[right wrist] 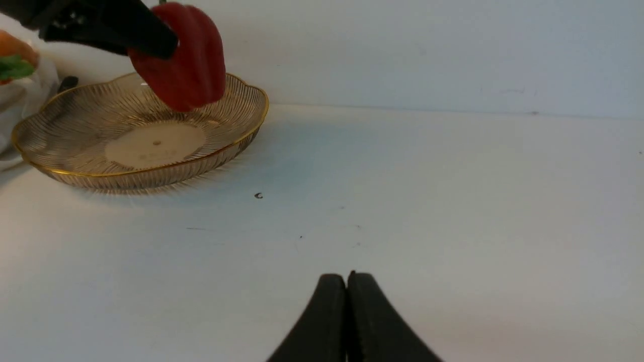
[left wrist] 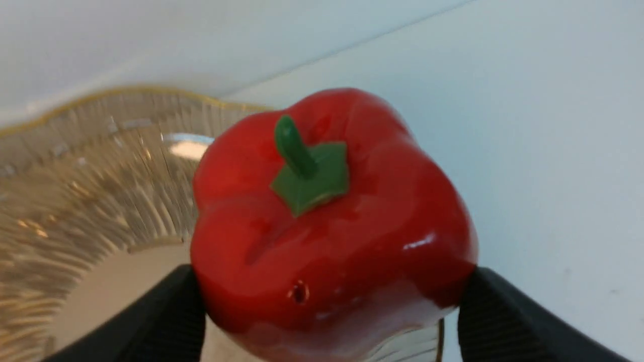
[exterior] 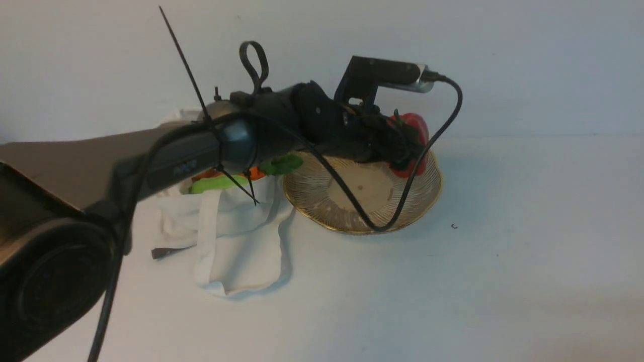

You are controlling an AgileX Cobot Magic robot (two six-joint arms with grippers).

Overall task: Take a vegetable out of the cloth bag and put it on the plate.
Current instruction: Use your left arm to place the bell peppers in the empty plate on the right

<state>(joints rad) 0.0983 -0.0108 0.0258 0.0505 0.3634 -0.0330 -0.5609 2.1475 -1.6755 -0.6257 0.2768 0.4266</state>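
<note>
The red bell pepper (left wrist: 332, 221) is pinched between the left gripper's (left wrist: 332, 314) black fingers (left wrist: 166, 317) and hangs above the gold-rimmed glass plate (right wrist: 75, 146) beneath them. The right gripper's (right wrist: 347, 311) fingers are pressed together, well apart from the plate.

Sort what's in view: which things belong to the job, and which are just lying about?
Job: red bell pepper, gripped in the left tool over the plate; gold-rimmed plate; white cloth bag.
Lying about: carrot with leaves at the bag's mouth; small dark speck on the table.
</note>
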